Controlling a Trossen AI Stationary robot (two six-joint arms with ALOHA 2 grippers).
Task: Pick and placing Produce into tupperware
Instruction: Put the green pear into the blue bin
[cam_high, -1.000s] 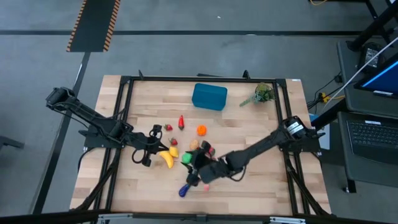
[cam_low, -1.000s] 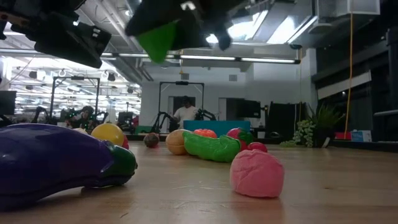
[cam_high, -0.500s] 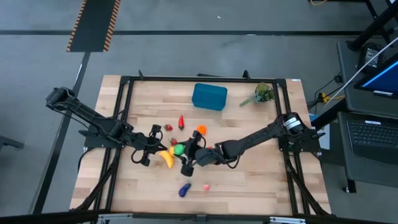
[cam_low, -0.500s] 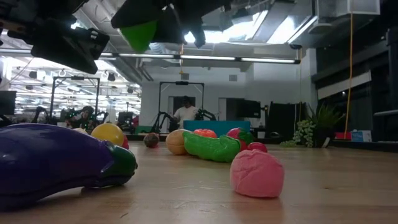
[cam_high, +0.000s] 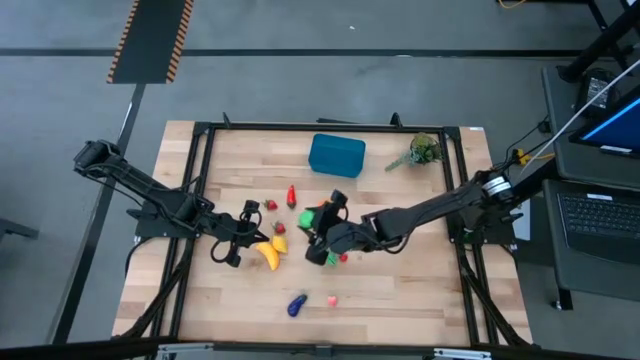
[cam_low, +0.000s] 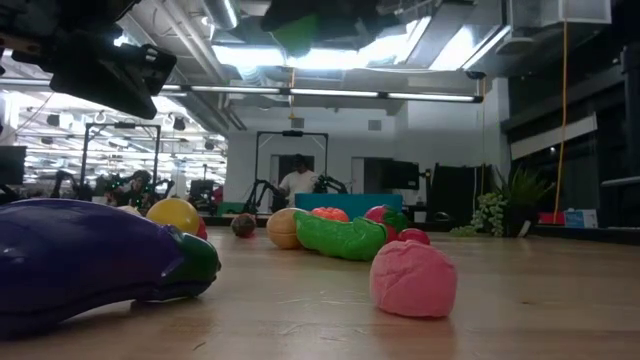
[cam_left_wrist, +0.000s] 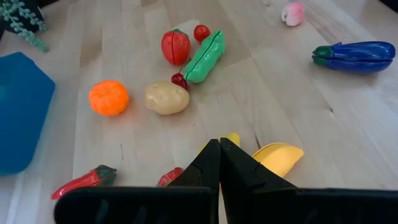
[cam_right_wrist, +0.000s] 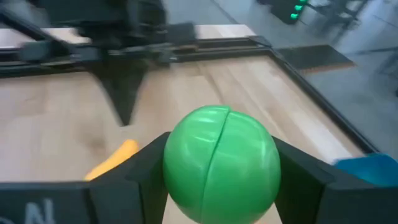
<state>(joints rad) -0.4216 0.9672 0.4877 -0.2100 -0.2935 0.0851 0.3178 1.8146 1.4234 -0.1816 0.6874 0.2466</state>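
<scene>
- A pale wooden table (cam_high: 400, 290) sits in a black frame on a grey floor; the low view looks across it into a workshop with ceiling lights, where a person (cam_low: 297, 177) stands far back at centre.
- The right gripper (cam_high: 318, 222) hangs just below centre of the high view, its fingers (cam_right_wrist: 298, 177) clamped on either side of a green ball (cam_right_wrist: 221, 163) (a round toy with a seam down its middle), lifted off the wood.
- The left gripper (cam_high: 246, 237) is left of centre, fingers pressed together with nothing between them, just beside the yellow banana (cam_high: 268, 256).
- The teal tub (cam_high: 336, 155) stands at upper centre, well apart from both grippers; a leafy sprig (cam_high: 418, 152) lies to its right.
- On the table: a red chilli (cam_high: 291, 195) below the tub, a purple eggplant (cam_high: 296, 305) and a pink piece (cam_high: 332, 299) at lower centre.
- The left wrist view shows an orange (cam_left_wrist: 108, 98), a tan potato (cam_left_wrist: 166, 98), a green pea pod (cam_left_wrist: 203, 57) and a red tomato (cam_left_wrist: 175, 47).
</scene>
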